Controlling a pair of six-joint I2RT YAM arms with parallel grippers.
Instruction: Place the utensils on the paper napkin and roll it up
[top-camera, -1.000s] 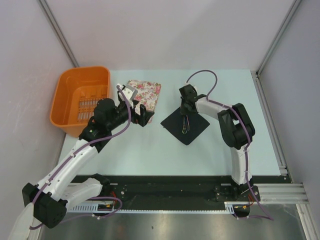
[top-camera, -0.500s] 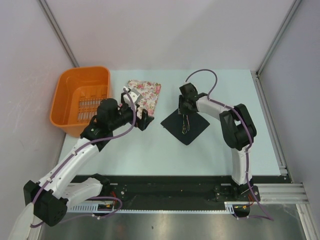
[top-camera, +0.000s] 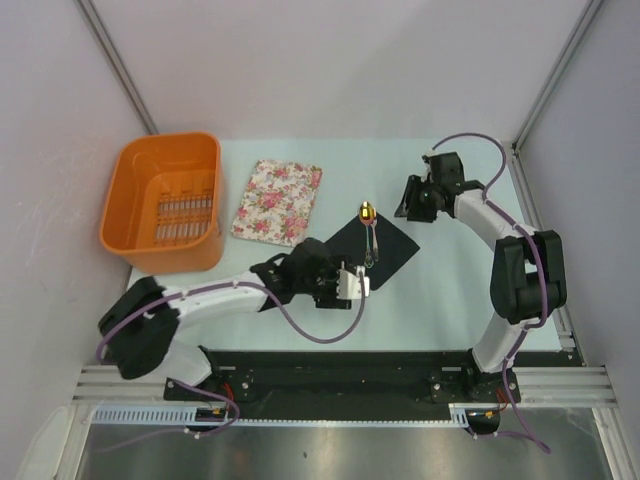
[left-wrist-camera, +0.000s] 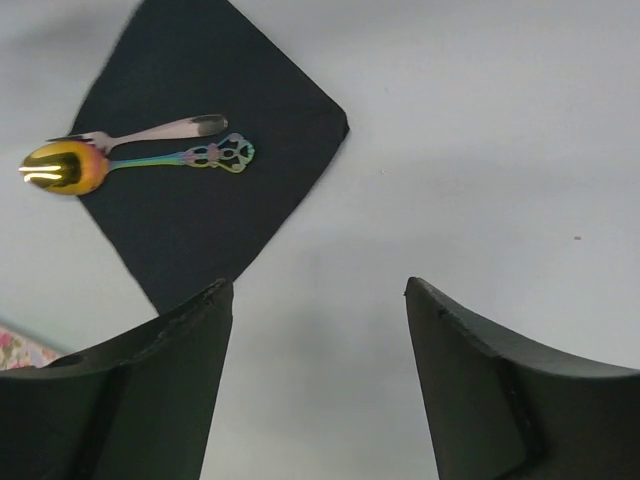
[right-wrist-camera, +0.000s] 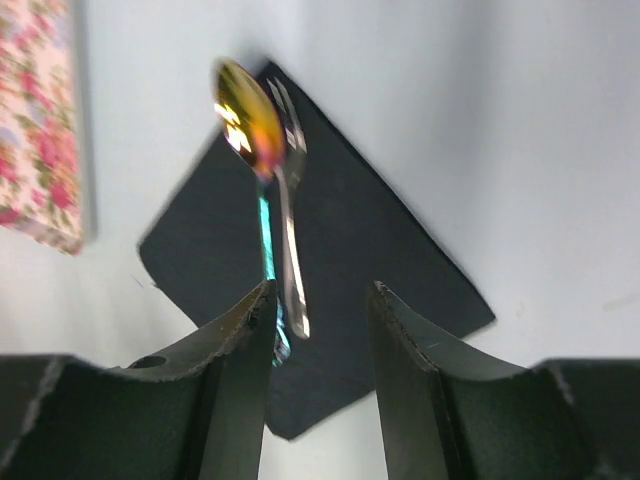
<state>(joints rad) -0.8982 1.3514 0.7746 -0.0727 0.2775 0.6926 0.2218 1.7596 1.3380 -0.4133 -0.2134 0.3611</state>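
The left pincer hung just beside the near corner of the napkin, its jaws standing apart with nothing between them. The right pincer sat off the napkin's far right side, clear of it, its jaws also parted and holding nothing.

Counted over the counter: one black napkin, turned corner-on like a diamond; two utensils, a spoon with a gold head and a coloured handle, and a silver fork; one floral cloth; and one orange basket. The spoon and fork lay side by side on the napkin, handles pointing toward the arms. The spoon's gold head reached out over the napkin's far corner. The floral cloth lay left of the napkin, apart from it, and the basket stood at the far left.

A second before, the right pincer had been down over the napkin, right above the utensils, and the left pincer had been up by the floral cloth's near right corner. Since then the right arm had pulled away to the right, uncovering the spoon head, and the left arm had swung low across the counter to the napkin. The napkin, cloth and basket kept their places.
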